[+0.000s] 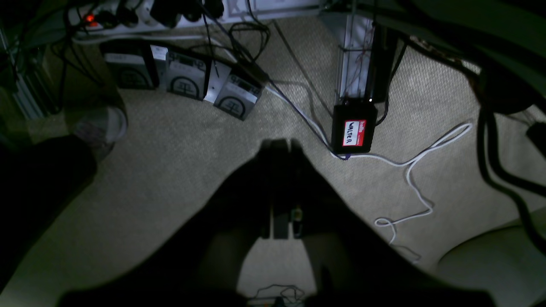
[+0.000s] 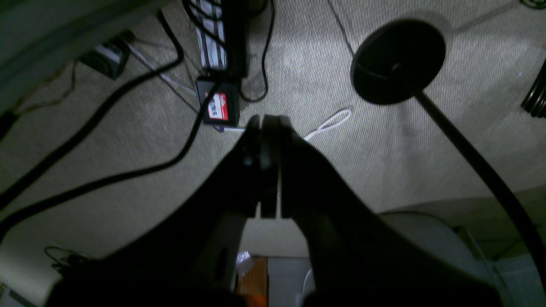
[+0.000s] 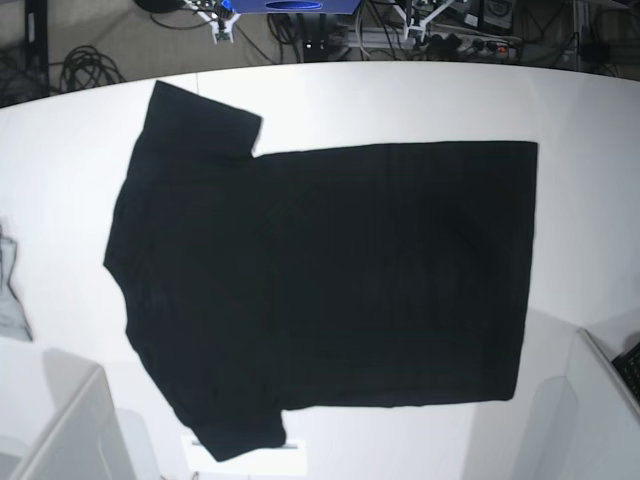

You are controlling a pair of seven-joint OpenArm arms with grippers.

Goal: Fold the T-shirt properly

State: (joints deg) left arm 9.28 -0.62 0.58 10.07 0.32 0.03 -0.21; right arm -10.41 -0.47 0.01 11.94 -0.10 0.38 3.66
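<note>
In each wrist view the nearest thing was the arm's own end effector: the left end effector (image 1: 279,147) had its jaws pressed together on nothing, and the right end effector (image 2: 268,121) was closed the same way, also empty. Both hung over beige carpet (image 1: 179,170), not over the worktop. Beyond the left one lay one black box with a red-and-white label (image 1: 354,132), one white cable (image 1: 416,166) looping past it, then three grey units (image 1: 187,79) in a row and a power strip (image 1: 115,19) with a red light farthest off. Past the right one stood a round black stand base (image 2: 399,59) on its pole.

In the base view, the T-shirt (image 3: 330,280) lay spread flat on the white worktop (image 3: 580,110), plain black side up (no print showed), collar end toward the view's left, both sleeves out. One small grey cloth (image 3: 10,290) sat at the left edge, apart from it. Cables (image 3: 85,65) crowded the floor behind.
</note>
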